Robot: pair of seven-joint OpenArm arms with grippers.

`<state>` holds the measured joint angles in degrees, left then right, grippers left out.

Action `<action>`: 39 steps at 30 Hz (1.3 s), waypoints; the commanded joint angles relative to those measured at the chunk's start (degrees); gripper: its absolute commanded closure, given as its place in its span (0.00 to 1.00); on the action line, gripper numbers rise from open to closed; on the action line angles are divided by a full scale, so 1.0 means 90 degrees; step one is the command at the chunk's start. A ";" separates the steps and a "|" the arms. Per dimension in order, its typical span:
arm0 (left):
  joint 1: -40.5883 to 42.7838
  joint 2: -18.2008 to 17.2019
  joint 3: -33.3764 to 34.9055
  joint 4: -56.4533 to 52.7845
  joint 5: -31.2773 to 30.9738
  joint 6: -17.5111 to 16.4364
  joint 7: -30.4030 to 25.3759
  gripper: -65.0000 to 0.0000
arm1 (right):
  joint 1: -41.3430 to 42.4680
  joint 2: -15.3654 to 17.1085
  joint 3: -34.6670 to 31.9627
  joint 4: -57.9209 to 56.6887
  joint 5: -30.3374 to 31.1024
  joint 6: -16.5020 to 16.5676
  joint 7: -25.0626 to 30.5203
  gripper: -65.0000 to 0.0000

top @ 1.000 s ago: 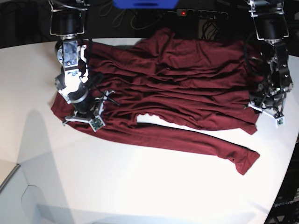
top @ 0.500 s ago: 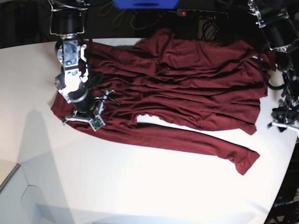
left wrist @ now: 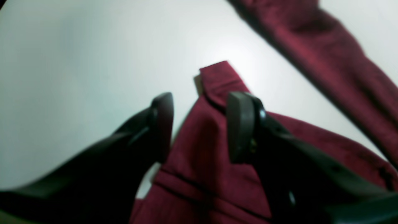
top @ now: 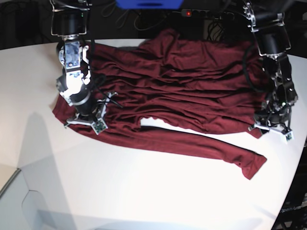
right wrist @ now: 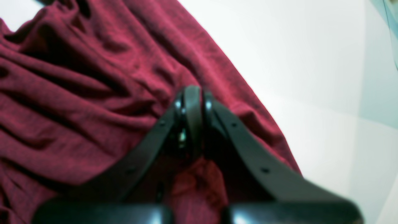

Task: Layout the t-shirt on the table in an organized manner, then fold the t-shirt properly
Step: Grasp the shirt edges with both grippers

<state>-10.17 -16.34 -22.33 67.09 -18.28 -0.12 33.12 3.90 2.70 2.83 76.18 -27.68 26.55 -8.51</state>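
Note:
The dark maroon t-shirt [top: 192,81] lies spread and wrinkled across the back half of the white table [top: 144,191]. One long sleeve [top: 211,146] trails toward the front right. My right gripper [top: 86,123] sits at the shirt's left edge. In the right wrist view that right gripper [right wrist: 192,102] is shut, with fabric bunched between the finger bases. My left gripper [top: 271,128] hovers at the shirt's lower right corner. Seen from the left wrist, this left gripper [left wrist: 200,96] is open, its fingers [left wrist: 163,124] straddling a cloth corner [left wrist: 217,77] lying on the table.
A black power strip [top: 206,13] with a red light and loose cables lies behind the table, beside a blue object [top: 148,4]. The table's curved edge [top: 300,158] runs close to my left arm on the right side.
My left arm swung out right past the shirt's edge, then came back down lower, at the shirt's lower right corner. My right arm and the shirt have stayed put.

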 commanded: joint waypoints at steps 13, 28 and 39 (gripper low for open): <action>-0.0662 -0.0045 0.0014 -0.0807 -0.0034 -0.0011 -0.0481 0.58 | 0.0079 0.0027 0.0003 0.0116 0.0062 -0.0053 0.0160 0.97; -0.1053 -0.0036 0.0923 -0.1589 -0.0083 -0.0011 -0.1204 0.90 | 0.0070 0.0027 0.0013 0.0116 0.0053 -0.0053 0.0130 0.97; -0.1453 -0.0260 0.0903 -0.1725 -0.0044 0.0018 -0.1224 1.00 | 0.0187 0.0027 0.0013 0.0107 0.0053 -0.0053 0.0160 0.97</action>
<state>-21.21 -17.82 -14.06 50.52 -18.65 0.12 23.92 4.16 2.72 2.83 76.16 -27.70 26.55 -8.51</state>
